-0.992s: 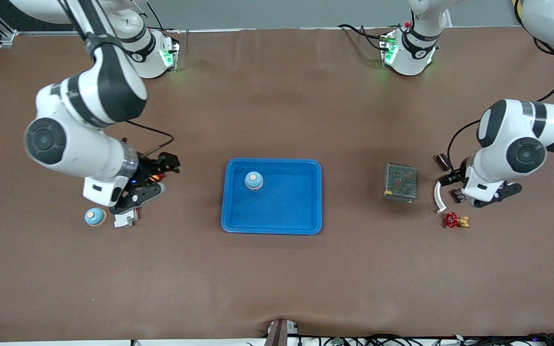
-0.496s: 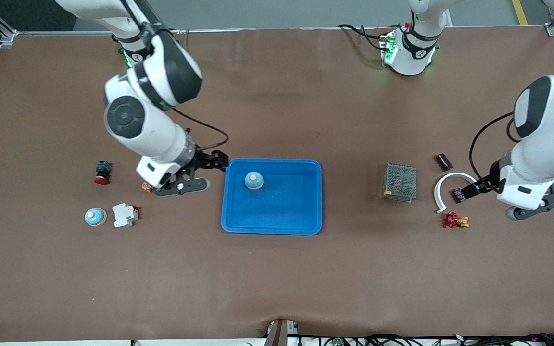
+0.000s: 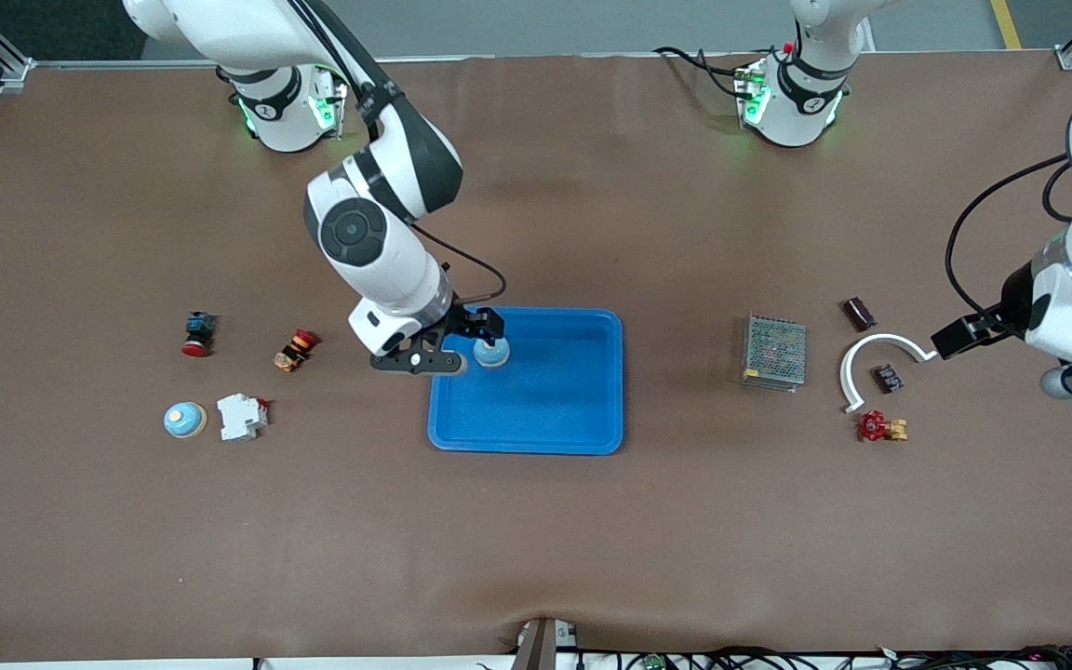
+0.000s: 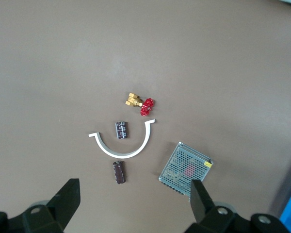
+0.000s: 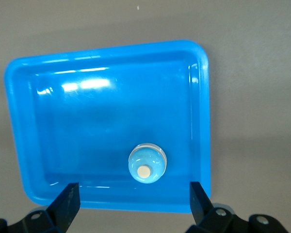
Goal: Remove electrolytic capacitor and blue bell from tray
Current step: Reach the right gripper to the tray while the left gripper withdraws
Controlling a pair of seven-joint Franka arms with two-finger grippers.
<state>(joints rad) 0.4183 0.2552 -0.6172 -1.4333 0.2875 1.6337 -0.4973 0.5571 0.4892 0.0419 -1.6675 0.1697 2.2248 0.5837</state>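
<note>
Front view: we see the right end effector [image 3: 462,346] over the blue tray's [image 3: 582,437] corner, above the bell [image 3: 491,353] in it.

Left wrist view: our left end effector [image 4: 136,201] hangs wide open, empty, over the capacitor [image 4: 119,172] beside the white arc [image 4: 121,148].

Right wrist view: the fingers [image 5: 68,204] stand spread, holding nothing.

White arms [image 3: 378,233], black joint bands, black end effectors, green base LEDs, black cables along the links

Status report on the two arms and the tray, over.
Right gripper open over the blue tray's rim, empty, beside the bell in the tray. Left gripper open, empty, up over the table's end. Capacitor on the table by the white arc. Nothing blocking.
</note>
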